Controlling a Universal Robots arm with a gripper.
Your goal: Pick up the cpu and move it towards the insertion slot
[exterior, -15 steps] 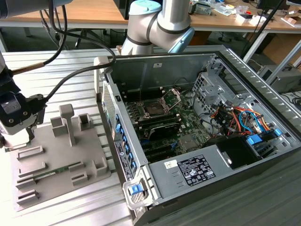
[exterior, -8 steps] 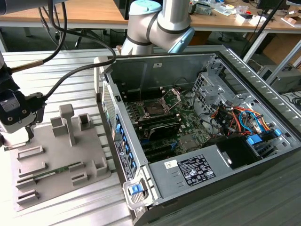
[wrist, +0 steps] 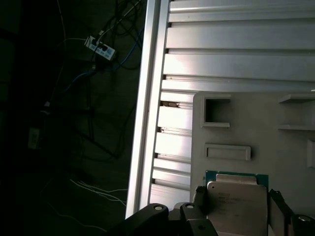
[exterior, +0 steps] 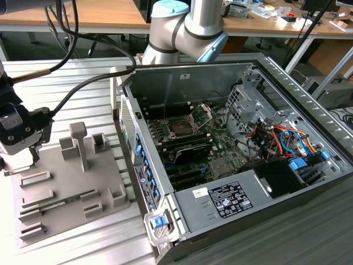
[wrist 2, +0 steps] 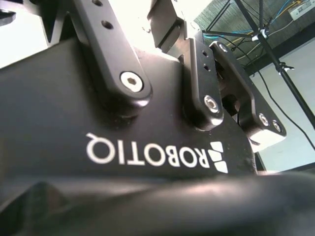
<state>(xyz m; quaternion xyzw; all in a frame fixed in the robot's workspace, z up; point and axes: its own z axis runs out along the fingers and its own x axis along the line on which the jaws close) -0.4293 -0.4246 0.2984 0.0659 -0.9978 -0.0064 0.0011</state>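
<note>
exterior view: the gripper (exterior: 33, 155) hangs low over the corner of the grey tray (exterior: 62, 178) at the exterior view's far left, its black body trailing a cable. the tray rests on a ribbed aluminium table (exterior: 55, 72) and carries raised blocks and shallow frames. just beside the tray, toward the exterior view's right, an open computer case (exterior: 182, 85) lies on its side. inside it, the insertion slot (exterior: 179, 128) sits on the motherboard, dark-centred, with its silver retention bracket (exterior: 205, 113) hinged up and open. long black memory slots (exterior: 187, 149) run just beside the socket. the base of the arm (exterior: 190, 25) stands behind the case.

first wrist view: the cpu (wrist: 236, 204), pale silver on a green substrate, lies over the tray (wrist: 266, 118), framed closely on two opposite edges by dark parts of the gripper. the gripper clamps the cpu, and the chip is raised off the tray. the cpu is well apart from the insertion slot.

second wrist view: the gripper's black housing (wrist 2: 98, 123) and its bolted link bars stand close before the camera.
</note>
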